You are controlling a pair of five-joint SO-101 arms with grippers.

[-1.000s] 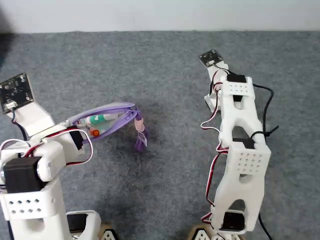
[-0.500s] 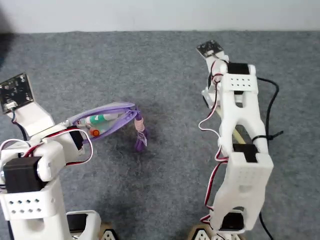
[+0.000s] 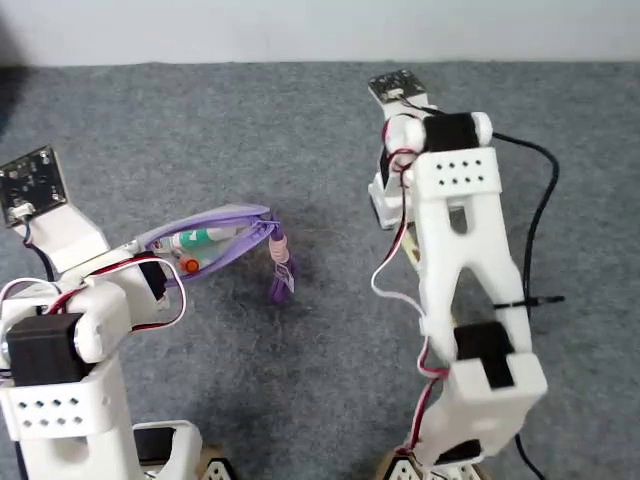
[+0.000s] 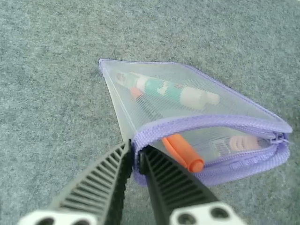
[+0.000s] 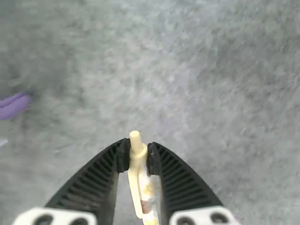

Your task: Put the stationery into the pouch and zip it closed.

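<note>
Left arm (image 3: 70, 340): base at near left, upper link angled inward, wrist low. Left pincer (image 4: 135, 151) clamped on rim of pouch (image 4: 197, 103) at end of zipper opening; ribbed fingers (image 4: 103, 183) nearly meeting, fabric pinched between. Right arm (image 3: 460, 230): stretched forward from base, elbow raised, forearm leaning toward middle, wrist bent down. Right pincer (image 5: 136, 150) pointing down at tabletop (image 3: 300, 380), closed on pale pen (image 5: 135, 139); pen tip poking just past fingertips.
</note>
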